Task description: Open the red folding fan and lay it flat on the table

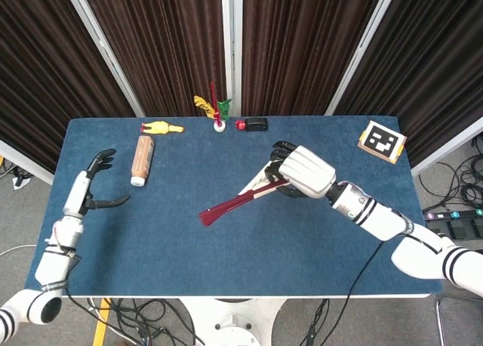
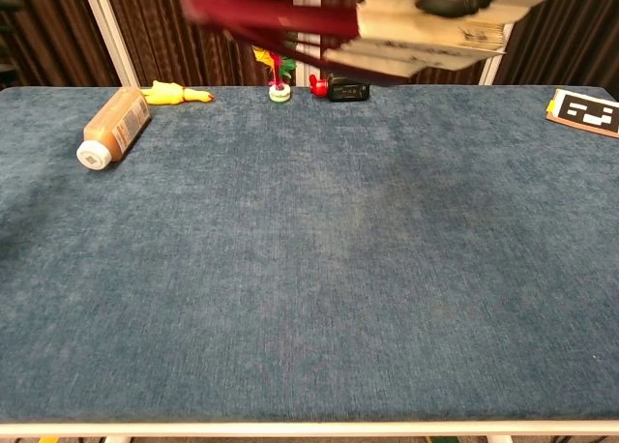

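Head view has the right hand (image 1: 306, 172) gripping the mostly folded fan (image 1: 235, 202) up off the table (image 1: 181, 233), ribs pointing left. Left hand (image 1: 89, 189) hangs spread, holding nothing, over the left edge. Chest view only catches the blurry fan (image 2: 387, 22) up top.

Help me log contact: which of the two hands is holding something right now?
The right hand grips the red folding fan above the table; the left hand, near the far left edge, holds nothing, its fingers apart.
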Robot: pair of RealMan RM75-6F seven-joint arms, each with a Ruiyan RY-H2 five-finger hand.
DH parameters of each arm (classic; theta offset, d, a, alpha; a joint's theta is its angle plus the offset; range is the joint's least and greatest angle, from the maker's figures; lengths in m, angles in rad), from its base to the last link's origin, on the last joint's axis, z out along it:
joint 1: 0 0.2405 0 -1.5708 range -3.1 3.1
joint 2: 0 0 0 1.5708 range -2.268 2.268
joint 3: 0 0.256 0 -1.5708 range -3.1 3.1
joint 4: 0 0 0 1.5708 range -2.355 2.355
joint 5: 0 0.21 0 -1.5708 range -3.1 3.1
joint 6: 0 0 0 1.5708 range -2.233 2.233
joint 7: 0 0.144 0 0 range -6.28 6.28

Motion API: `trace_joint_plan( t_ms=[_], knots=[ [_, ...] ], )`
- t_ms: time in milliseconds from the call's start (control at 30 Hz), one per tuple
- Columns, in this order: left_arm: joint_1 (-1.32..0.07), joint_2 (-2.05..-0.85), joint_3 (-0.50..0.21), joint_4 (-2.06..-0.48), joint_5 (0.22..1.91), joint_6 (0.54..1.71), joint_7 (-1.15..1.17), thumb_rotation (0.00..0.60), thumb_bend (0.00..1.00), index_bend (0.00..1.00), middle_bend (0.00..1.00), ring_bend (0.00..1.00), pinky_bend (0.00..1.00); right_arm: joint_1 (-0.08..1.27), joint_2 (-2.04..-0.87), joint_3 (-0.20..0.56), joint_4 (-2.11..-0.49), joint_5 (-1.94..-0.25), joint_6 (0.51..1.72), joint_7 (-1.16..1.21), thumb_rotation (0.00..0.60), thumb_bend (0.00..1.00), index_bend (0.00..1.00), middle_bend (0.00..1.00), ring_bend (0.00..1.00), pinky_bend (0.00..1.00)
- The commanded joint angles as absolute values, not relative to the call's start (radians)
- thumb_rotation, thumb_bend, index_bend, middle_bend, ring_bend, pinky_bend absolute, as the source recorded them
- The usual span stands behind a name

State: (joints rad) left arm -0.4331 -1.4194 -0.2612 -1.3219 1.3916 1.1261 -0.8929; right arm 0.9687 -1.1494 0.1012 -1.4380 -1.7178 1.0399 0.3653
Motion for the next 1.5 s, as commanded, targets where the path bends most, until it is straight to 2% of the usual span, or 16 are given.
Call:
trace_joint_plan(
  t_ms=[33, 300, 667, 1000, 1300, 1500],
  knots=[
    [-0.513, -1.491, -0.291, -1.26, 1.4, 1.067, -0.99, 0.6, 0.18, 0.17, 0.22, 0.18, 0.22, 0.988, -1.14, 0.115, -1.462, -1.723, 1.043, 0.403, 0.6, 0.93, 0.79, 0.62, 0.33, 0.22],
    [-0.596, -1.56, -0.271, -1.248, 1.465, 1.067, -0.981, 0.6, 0.18, 0.17, 0.22, 0.18, 0.22, 1.026, -1.196, 0.147, -1.468, -1.698, 1.02, 0.416, 0.6, 0.93, 0.79, 0.62, 0.33, 0.22],
    [-0.669, -1.629, -0.275, -1.246, 1.456, 1.058, -0.944, 0.6, 0.18, 0.24, 0.23, 0.18, 0.22, 1.067, -1.283, 0.176, -1.421, -1.658, 0.993, 0.422, 0.6, 0.93, 0.79, 0.62, 0.33, 0.22],
    [-0.702, -1.665, -0.276, -1.241, 1.419, 1.035, -0.924, 0.6, 0.18, 0.3, 0.3, 0.18, 0.22, 1.086, -1.341, 0.188, -1.385, -1.628, 0.979, 0.402, 0.6, 0.93, 0.79, 0.62, 0.33, 0.22],
    [-0.72, -1.7, -0.298, -1.231, 1.368, 1.021, -0.916, 0.6, 0.18, 0.41, 0.39, 0.27, 0.3, 1.097, -1.385, 0.197, -1.358, -1.604, 0.974, 0.394, 0.6, 0.93, 0.79, 0.62, 0.33, 0.22],
    [-0.722, -1.729, -0.316, -1.22, 1.323, 1.03, -0.858, 0.6, 0.19, 0.53, 0.49, 0.36, 0.37, 1.104, -1.398, 0.201, -1.353, -1.596, 0.97, 0.388, 0.6, 0.93, 0.79, 0.62, 0.33, 0.22]
  ],
)
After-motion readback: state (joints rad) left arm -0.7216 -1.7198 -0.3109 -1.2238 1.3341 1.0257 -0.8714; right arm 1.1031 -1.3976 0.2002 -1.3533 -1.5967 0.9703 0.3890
